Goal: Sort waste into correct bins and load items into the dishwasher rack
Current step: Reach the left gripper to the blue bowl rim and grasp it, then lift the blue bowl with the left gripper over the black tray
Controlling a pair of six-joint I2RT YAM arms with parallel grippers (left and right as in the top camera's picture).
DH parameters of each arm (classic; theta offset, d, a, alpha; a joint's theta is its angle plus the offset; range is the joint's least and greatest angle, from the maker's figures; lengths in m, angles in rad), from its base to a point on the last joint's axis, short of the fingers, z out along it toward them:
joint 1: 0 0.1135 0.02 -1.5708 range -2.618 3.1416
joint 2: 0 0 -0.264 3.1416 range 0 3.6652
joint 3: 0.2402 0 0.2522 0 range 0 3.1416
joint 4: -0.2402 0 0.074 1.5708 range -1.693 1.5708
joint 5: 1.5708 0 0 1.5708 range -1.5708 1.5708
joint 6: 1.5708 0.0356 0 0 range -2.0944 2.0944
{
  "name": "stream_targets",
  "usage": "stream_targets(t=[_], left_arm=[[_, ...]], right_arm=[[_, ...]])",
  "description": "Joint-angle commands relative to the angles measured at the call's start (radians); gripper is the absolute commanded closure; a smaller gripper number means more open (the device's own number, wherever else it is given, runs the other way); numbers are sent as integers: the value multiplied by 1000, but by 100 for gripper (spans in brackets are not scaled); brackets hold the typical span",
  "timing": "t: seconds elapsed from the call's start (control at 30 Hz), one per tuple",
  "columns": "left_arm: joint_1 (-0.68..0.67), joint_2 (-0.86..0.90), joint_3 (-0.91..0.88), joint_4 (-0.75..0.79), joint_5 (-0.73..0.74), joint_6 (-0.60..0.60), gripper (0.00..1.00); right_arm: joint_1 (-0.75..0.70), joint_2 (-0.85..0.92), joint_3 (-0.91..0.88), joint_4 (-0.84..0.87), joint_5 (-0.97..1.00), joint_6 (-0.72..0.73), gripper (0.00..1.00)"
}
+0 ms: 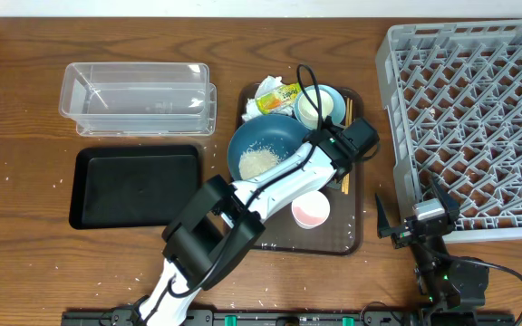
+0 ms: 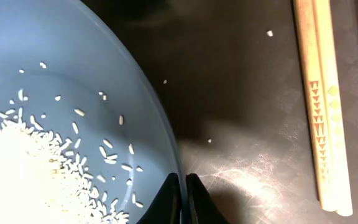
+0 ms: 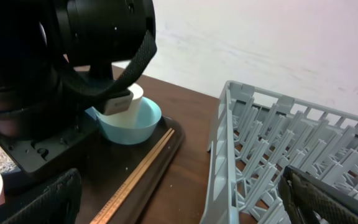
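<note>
The large blue bowl (image 1: 263,145) holds white rice (image 1: 259,163) and sits on the brown serving tray (image 1: 356,231). My left gripper (image 1: 308,150) is shut on the bowl's right rim; in the left wrist view its fingers (image 2: 184,198) pinch the rim (image 2: 148,106), with rice (image 2: 23,168) inside. Wooden chopsticks (image 2: 322,112) lie to the right. The small light-blue bowl (image 1: 332,94) holds the white cup (image 1: 310,109). The napkin (image 1: 268,87) and the yellow-green wrapper (image 1: 279,100) lie beside it. The pink cup (image 1: 311,211) stands in front. My right gripper (image 1: 415,217) is open and empty by the grey rack (image 1: 474,118).
The clear tub (image 1: 139,98) and the black tray (image 1: 134,186) lie left of the serving tray. The right wrist view shows the light-blue bowl (image 3: 135,121), chopsticks (image 3: 135,177) and the rack's wall (image 3: 219,155). Stray rice grains dot the serving tray.
</note>
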Motion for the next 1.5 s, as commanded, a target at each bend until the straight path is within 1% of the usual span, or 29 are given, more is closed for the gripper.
stream_targets(t=[0.0,0.27,0.47,0.6,0.77,0.93,1.0,1.13,1.2,1.37,1.47], left_arm=[[6,-75,17,-16,-17,-2,94],[6,-203,17,-69,-17,-11,94],[20,-318,17,-152,-16,-90,94],[55,-402,17,-207,-4,-145,94],[145,-498,16,-230,144,-145,94],[278,-566,12,-249,321,-144,94],[329,-580,7,-271,349,-143,94],[411,-592,-14,-312,356,-144,94],[454,-593,-38,-307,404,-130,94],[570,-593,-109,-237,591,-91,94],[633,-593,-134,-212,668,-82,94]], right_arm=[[-9,-3,-1,-5,5,-13,1],[-9,-3,-1,-5,5,-13,1],[-9,-3,-1,-5,5,-13,1],[-9,-3,-1,-5,5,-13,1],[-9,-3,-1,-5,5,-13,1],[-9,-3,-1,-5,5,-13,1],[-9,-3,-1,-5,5,-13,1],[-9,-3,-1,-5,5,-13,1],[-9,-3,-1,-5,5,-13,1],[-9,-3,-1,-5,5,-13,1],[-9,-3,-1,-5,5,-13,1]])
